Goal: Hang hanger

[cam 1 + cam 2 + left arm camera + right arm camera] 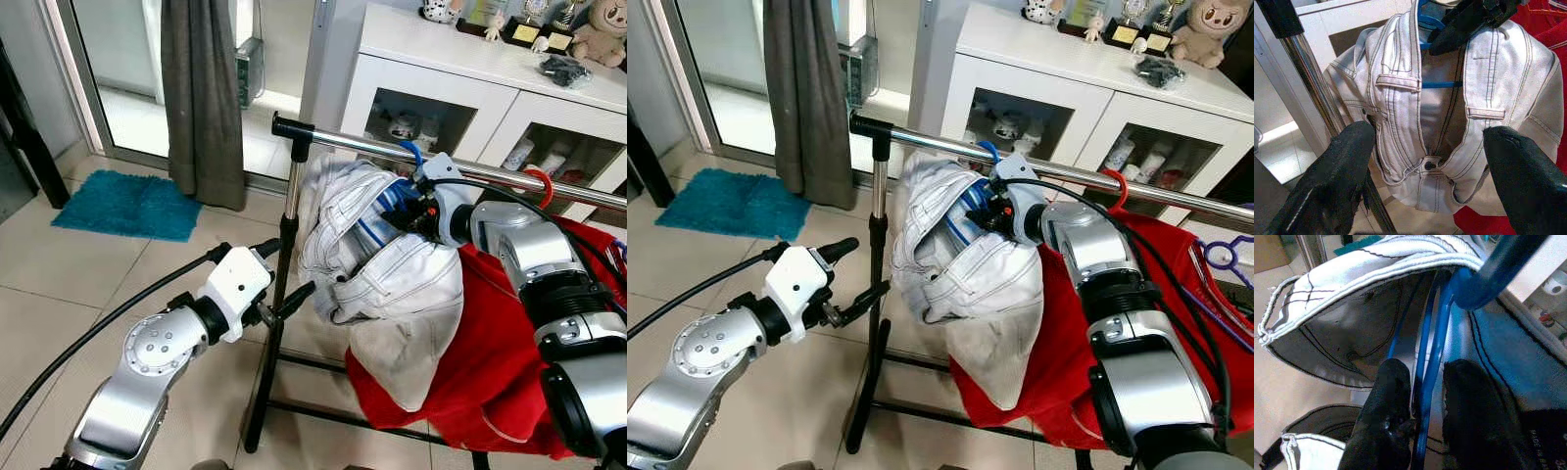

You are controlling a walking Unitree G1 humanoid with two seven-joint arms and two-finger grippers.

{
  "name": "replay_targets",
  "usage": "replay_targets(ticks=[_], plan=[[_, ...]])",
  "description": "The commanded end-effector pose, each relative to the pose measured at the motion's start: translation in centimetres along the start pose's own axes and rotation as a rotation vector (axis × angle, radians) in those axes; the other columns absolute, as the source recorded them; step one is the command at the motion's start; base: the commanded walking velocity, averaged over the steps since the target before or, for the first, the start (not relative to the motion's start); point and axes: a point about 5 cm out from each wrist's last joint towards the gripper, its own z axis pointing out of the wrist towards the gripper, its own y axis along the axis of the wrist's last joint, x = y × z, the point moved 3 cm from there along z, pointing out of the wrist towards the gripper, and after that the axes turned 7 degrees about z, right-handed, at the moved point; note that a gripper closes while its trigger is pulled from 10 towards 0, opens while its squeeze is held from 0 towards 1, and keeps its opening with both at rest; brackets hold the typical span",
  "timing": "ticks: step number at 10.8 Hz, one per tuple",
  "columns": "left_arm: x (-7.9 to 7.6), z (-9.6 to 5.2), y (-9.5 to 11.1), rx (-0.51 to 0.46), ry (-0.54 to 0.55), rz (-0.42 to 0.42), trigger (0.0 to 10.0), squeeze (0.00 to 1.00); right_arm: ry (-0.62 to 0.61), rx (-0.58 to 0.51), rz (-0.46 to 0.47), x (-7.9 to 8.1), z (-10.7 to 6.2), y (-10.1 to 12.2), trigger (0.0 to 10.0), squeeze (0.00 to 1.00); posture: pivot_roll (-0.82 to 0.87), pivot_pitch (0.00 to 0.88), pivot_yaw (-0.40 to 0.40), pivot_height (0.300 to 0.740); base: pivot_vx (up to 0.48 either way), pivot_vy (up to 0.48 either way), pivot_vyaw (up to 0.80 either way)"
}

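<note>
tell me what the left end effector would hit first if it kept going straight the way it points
Most likely the white denim garment on the blue plastic hanger; the open left end effector aims at its buttoned waistband. The chrome rack post stands just beside that line, though depth is unclear.

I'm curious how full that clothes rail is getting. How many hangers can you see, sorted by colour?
blue hanger: 1, held in the right gripper, inside the white garment
orange hanger: 1, hooked over the rail
purple hanger: 1, by the red cloth
Total: 3
</note>
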Motion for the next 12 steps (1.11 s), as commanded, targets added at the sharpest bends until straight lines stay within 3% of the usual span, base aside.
replay_targets(ticks=[1, 4, 7, 9, 12], plan=[[-0.2, 0.3, 0.0, -0.002, -0.013, 0.005, 10.0, 0.00, -0.016, 0.006, 0.044, -0.5, -0.3, -0.6, 0.0, 0.00, 0.02, 0.000, -0.158, 0.740, 0.000, 0.000, 0.00], [0.1, 0.6, -0.1, 0.002, -0.016, 0.001, 10.0, 0.00, 0.003, -0.018, 0.071, 0.3, -0.9, -0.9, 0.0, 0.00, -0.01, 0.000, -0.144, 0.740, 0.000, 0.000, 0.00], [0.9, 0.7, 0.3, -0.025, 0.065, -0.048, 10.0, 0.00, 0.017, -0.062, 0.089, 1.5, -2.8, -1.4, 0.0, 0.00, -0.04, 0.000, -0.126, 0.740, 0.000, 0.000, 0.00], [0.4, 0.8, 0.2, -0.014, 0.054, -0.053, 10.0, 0.00, -0.020, -0.115, 0.114, 2.4, -3.4, -1.3, 0.0, 0.00, -0.04, 0.000, -0.098, 0.740, 0.000, 0.000, 0.00], [1.2, 0.8, 0.2, -0.013, 0.064, -0.034, 10.0, 0.00, -0.052, -0.194, 0.041, 3.1, -3.7, 1.4, 0.0, 0.00, -0.04, 0.000, -0.093, 0.740, 0.000, 0.000, 0.00]])
